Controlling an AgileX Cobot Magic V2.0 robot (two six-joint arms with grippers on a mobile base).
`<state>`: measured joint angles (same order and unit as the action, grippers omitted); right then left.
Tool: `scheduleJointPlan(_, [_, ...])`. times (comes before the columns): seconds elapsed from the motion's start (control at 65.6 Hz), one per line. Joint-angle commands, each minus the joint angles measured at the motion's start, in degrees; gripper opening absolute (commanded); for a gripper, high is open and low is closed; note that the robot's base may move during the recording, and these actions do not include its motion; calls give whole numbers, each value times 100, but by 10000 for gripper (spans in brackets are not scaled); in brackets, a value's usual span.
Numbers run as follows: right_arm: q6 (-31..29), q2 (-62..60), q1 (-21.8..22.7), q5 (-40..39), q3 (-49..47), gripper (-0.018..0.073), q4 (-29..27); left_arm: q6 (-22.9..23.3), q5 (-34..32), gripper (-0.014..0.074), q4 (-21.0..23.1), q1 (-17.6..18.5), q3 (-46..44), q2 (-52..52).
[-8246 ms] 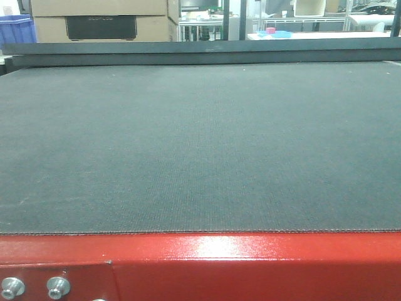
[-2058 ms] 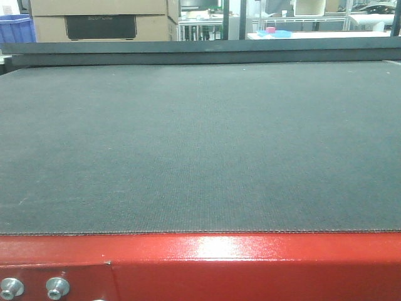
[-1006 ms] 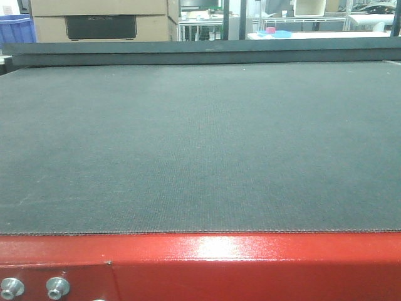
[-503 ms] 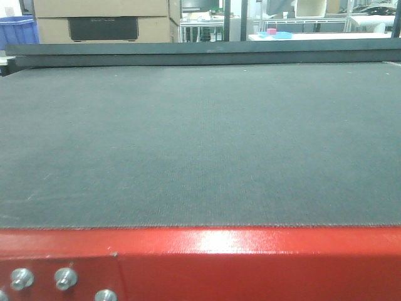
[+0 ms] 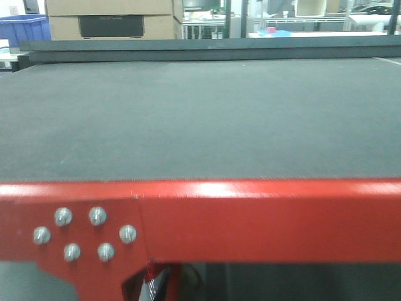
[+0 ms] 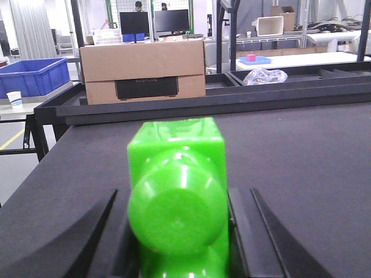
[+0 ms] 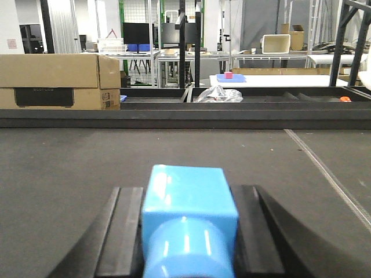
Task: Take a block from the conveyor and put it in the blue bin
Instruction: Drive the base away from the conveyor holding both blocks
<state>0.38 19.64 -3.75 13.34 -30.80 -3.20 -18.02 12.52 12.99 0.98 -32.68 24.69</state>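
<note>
The conveyor (image 5: pixel 200 119) fills the front view: a dark grey belt on a red frame (image 5: pixel 263 219) with silver bolts (image 5: pixel 94 216), and no block or gripper shows on it there. My left gripper (image 6: pixel 182 200) is shut and empty, its glossy green fingertips held just above the belt (image 6: pixel 301 150). My right gripper (image 7: pixel 186 194) is shut and empty, its light blue fingertips (image 7: pixel 188 202) over the belt (image 7: pixel 64 174). A blue bin (image 6: pixel 36 75) stands beyond the belt's far left corner, and it also shows in the front view as the blue bin (image 5: pixel 22 28).
A cardboard box (image 6: pixel 142 72) sits behind the belt's black far rail (image 6: pixel 232 98). A crumpled plastic bag (image 7: pixel 217 94) lies past that rail. A white paper cup (image 6: pixel 14 98) stands by the bin. Tables and shelving stand behind.
The front view has shifted: the red frame now sits higher in the picture, several more bolts show, and the space under the frame is visible. The belt stays bare in that view.
</note>
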Motion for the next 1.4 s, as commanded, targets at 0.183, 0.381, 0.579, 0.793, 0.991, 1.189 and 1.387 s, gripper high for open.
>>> scheduleJointPlan(0.183, [-38,-28,-18,-140,9,-162,50,17,-134,-111,-9,31,-11,-43])
scheduleJointPlan(0.381, [-38,-28,-18,-140,9,-162,50,17,-134,-111,-9,31,-11,-272])
scheduleJointPlan(0.579, [-38,-28,-18,-140,9,-162,50,17,-134,-111,-9,31,-11,-420])
scheduleJointPlan(0.793, [-38,-28,-18,-140,9,-162,50,17,-134,-111,-9,31,-11,-468])
scheduleJointPlan(0.991, [-38,-28,-18,-140,9,-162,50,17,-134,-111,-9,31,-11,-468])
scheduleJointPlan(1.189, [-38,-28,-18,-140,9,-162,50,17,-134,-111,-9,31,-11,-468])
scheduleJointPlan(1.387, [-38,-28,-18,-140,9,-162,50,17,-134,-111,-9,31,-11,-468])
